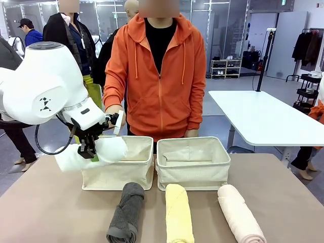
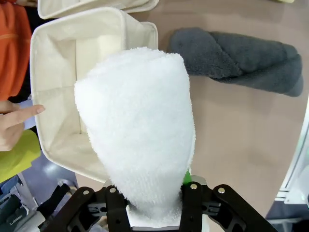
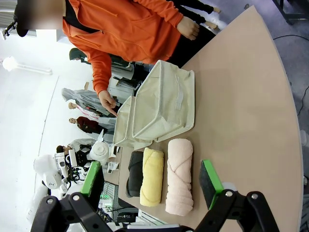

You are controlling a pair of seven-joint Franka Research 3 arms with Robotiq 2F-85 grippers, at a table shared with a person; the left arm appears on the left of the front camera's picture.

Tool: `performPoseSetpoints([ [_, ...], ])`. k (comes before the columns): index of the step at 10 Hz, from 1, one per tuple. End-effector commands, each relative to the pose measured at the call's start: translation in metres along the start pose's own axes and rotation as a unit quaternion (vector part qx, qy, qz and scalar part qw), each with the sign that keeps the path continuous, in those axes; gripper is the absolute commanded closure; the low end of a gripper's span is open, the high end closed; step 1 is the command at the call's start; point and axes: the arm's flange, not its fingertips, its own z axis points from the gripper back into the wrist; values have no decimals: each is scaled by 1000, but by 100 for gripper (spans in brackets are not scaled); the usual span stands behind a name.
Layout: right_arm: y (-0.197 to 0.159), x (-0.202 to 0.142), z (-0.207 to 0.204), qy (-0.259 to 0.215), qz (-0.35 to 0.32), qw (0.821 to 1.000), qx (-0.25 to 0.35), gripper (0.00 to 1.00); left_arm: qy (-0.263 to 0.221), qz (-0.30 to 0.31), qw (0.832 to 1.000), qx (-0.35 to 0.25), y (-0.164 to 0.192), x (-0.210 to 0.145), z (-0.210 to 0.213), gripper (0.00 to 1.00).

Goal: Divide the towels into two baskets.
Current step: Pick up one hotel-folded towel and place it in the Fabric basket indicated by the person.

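Note:
My left gripper [image 1: 87, 148] is shut on the white towel [image 1: 93, 153], which hangs over the left basket's [image 1: 119, 172] front left corner. In the left wrist view the white towel [image 2: 140, 130] rises from my left gripper [image 2: 154, 205] above that basket's [image 2: 58, 92] rim. The right basket [image 1: 192, 169] stands beside it. In front of the baskets lie the dark grey towel [image 1: 126, 212], the yellow towel [image 1: 178, 215] and the pink towel [image 1: 239, 215]. My right gripper [image 3: 152, 186] is open, raised off to the right of the pink towel [image 3: 179, 179], with nothing between its fingers.
A person in an orange hoodie stands at the far side, one finger [image 2: 21, 116] pointing at the left basket. The other hand [image 3: 188, 26] hangs by the table edge. A white table [image 1: 263, 119] stands behind on the right.

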Motion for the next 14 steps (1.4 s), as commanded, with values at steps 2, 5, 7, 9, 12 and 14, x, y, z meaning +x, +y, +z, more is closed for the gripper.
performPoseSetpoints([
  [2,3,0,3,-4,-1,1000,7,0,-6,-97,995,38,45,22,1,60],
  [5,3,0,3,-4,-1,1000,7,0,13,-144,989,38,102,36,-32,60],
  [7,3,0,3,-4,-1,1000,7,0,-24,-188,980,58,134,33,-60,60],
  [9,3,0,3,-4,-1,1000,7,0,-17,-184,982,45,151,36,-86,60],
  [12,3,0,3,-4,-1,1000,7,0,-15,-167,986,16,156,38,-121,60],
  [14,3,0,3,-4,-1,1000,7,0,-11,-156,988,7,156,40,-136,60],
])
